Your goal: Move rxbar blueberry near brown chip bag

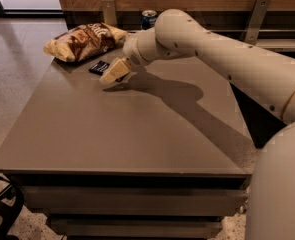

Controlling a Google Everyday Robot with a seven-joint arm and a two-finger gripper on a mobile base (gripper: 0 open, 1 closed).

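Observation:
The brown chip bag (84,41) lies at the table's far left corner. The rxbar blueberry (99,67), a small dark bar, lies flat on the table just in front of the bag's right part. My gripper (115,73) is just right of the bar, low over the table and pointing down and left. The bar's right end sits next to the gripper's tip, and I cannot tell whether they touch. The arm reaches in from the right.
A blue drink can (148,18) stands at the table's (137,134) far edge, by the wooden wall. The arm's shadow falls across the table's right half. A dark chair part (2,209) shows at the bottom left.

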